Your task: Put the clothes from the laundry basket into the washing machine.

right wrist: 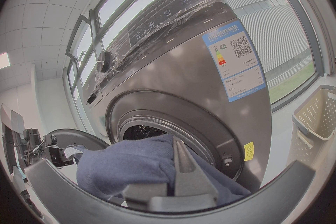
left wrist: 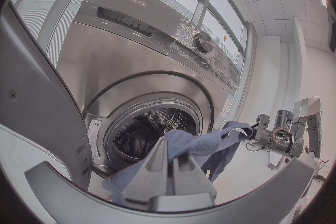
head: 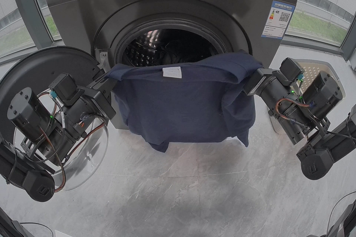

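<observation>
A navy blue garment [head: 185, 104] with a white label hangs stretched between my two grippers, right in front of the washing machine [head: 170, 0] and its round opening [head: 170, 47]. My left gripper [head: 108, 80] is shut on the garment's left edge, and the left wrist view shows the fingers [left wrist: 154, 172] pinching blue cloth [left wrist: 196, 144]. On the other side my right gripper [head: 249, 76] is shut on the right edge, where cloth [right wrist: 129, 161] bunches around its finger [right wrist: 187, 168]. Dark clothes lie inside the drum [left wrist: 140, 135].
The machine's door [head: 40, 74] stands swung open on the left, just behind my left arm. A beige perforated laundry basket [head: 315, 69] sits on the floor to the right of the machine, behind my right arm. Pale marble-look floor [head: 178, 189] spreads out in front.
</observation>
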Tool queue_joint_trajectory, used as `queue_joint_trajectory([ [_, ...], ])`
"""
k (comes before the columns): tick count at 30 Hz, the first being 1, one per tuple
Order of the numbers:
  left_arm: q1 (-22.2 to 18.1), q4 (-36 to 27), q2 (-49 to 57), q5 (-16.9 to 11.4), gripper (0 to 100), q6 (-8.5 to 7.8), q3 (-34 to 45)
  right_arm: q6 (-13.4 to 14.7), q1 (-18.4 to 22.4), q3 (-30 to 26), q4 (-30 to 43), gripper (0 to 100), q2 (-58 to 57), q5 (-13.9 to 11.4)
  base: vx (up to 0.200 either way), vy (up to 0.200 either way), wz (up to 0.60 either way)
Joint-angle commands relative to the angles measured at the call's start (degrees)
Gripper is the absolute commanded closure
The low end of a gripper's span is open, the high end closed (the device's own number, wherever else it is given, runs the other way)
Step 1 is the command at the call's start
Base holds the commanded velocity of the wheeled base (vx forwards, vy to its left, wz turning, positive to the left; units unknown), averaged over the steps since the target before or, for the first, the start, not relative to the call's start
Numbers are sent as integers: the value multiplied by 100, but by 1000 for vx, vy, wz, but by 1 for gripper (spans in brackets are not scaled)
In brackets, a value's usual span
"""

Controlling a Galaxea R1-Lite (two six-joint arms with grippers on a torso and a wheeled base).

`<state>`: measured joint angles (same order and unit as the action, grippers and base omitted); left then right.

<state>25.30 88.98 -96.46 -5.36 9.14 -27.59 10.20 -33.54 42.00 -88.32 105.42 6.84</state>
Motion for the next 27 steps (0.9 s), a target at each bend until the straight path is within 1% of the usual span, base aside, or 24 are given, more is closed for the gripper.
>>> queue_joint_trajectory([
  [1,-16,14,-4,-9,100,9,17,17,-13,-42,-1,100,-92,2,0,0,0],
  [8,37,14,84,9,100,0,-36,17,-48,10,-1,100,-259,37,0,0,0],
  [12,-7,14,101,-35,100,9,-45,26,-39,-16,-1,100,-286,19,0,0,0],
  [18,37,14,110,-26,100,9,-63,26,-39,-42,-1,100,-259,19,0,0,0],
  [19,37,14,101,-26,100,44,-10,52,-39,-69,-1,100,-277,37,0,0,0],
  [22,28,23,49,-26,100,61,17,61,-4,-192,-1,100,-347,37,0,0,0],
  [27,81,14,110,-61,100,0,-27,43,-30,-165,-1,100,-391,19,0,0,0],
])
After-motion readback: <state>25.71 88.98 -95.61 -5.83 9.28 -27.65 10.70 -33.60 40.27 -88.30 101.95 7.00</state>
